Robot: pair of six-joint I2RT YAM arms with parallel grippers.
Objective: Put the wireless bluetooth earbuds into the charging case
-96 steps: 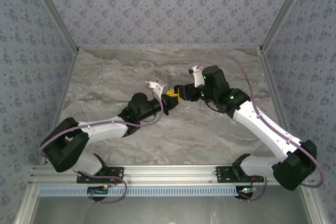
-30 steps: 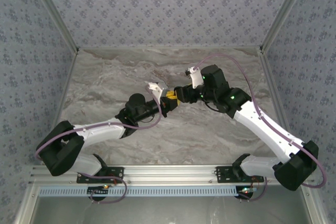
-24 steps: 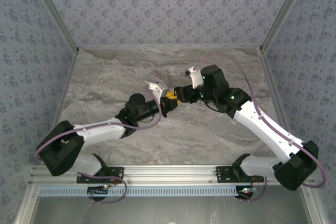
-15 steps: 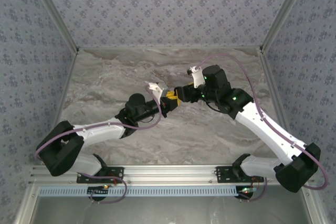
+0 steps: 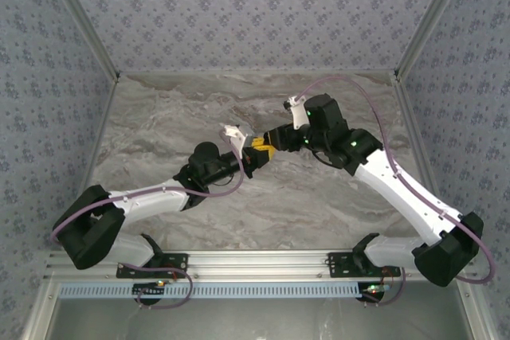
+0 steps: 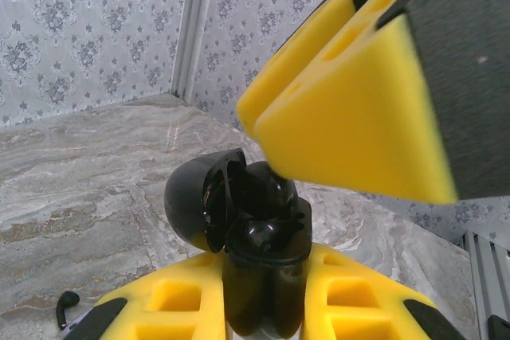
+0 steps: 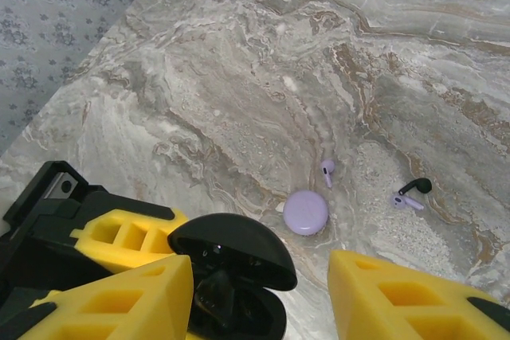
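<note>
Lid up, filling unfinished
My left end effector (image 6: 267, 308) grips the charging case (image 6: 239, 212), my right end effector (image 7: 263, 272) gapes empty; a black earbud (image 7: 414, 186) lies on the tabletop (image 7: 239, 77).

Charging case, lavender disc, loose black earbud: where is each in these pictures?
charging case (image 7: 231, 251): right wrist view, on its open domed lid.
lavender disc (image 7: 306, 212): right wrist view, middle of its top face.
black earbud (image 7: 416, 187): right wrist view, on its curved body.

Bare tabletop (image 5: 151, 133) all round (lavender disc (image 7: 306, 212) near black earbud (image 7: 416, 186))
</note>
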